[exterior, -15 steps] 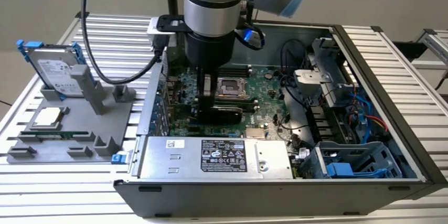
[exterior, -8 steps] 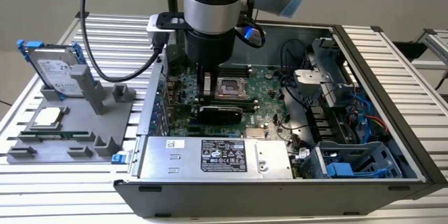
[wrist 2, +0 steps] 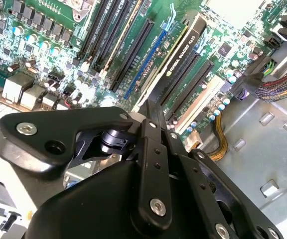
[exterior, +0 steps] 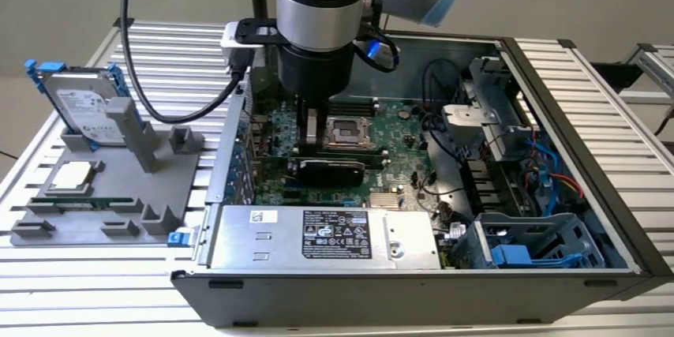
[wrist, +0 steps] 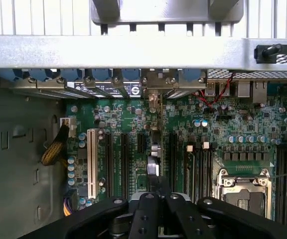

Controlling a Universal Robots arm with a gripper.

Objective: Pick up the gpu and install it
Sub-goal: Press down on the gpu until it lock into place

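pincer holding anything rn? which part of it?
The pincer is shut on the gpu, gripping the card's upper edge. The card stands on edge among the motherboard slots inside the computer case.

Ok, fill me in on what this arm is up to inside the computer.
The robot arm has reached down into the open computer case. Its pincer looks closed on the top edge of the graphics card, which stands upright among the long slots of the motherboard. Whether the card is fully pushed home cannot be told. A hard drive stands in a grey holder at the exterior view's left.
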